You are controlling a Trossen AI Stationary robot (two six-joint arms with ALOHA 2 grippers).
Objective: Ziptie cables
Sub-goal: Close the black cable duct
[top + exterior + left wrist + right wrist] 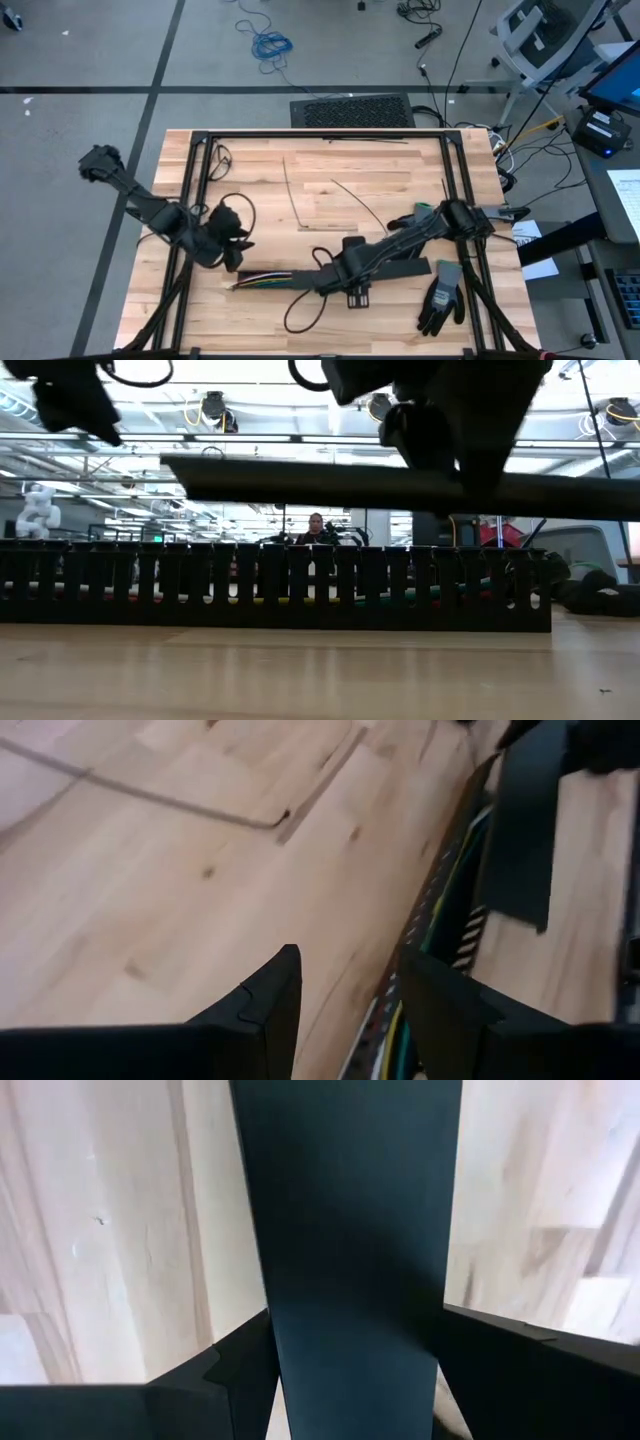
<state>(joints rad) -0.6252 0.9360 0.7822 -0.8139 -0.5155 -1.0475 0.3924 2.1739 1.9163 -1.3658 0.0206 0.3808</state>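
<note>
Both arms work at the front of your wooden desk [320, 170]. The cables [262, 281], a multicoloured bundle, lie inside a black slotted duct [280, 585] set lengthwise near the desk's front edge, left of centre. In the low view their colours show through the slots. Your left claw [238, 255] is at the duct's left end. In its wrist view the left claw [350, 970] is open with bare wood showing between the fingers [270, 1010]. The duct and its yellow-green wires run just beside the other finger, and you cannot tell whether that finger touches them. Your right claw [352, 283] reaches in from the right to the duct's right end and grips a flat black cover [400, 268]. In its wrist view the cover [350, 1210] fills the gap between the two fingers. From the low view you see the cover [330, 485] held roughly level above the duct and clear of it. Behind the duct, thin dark strands [300, 200] lie loose on the desk. A grey-and-black glove [440, 295] rests near the front right corner. A person [317, 530] shows far back in the room.
</note>
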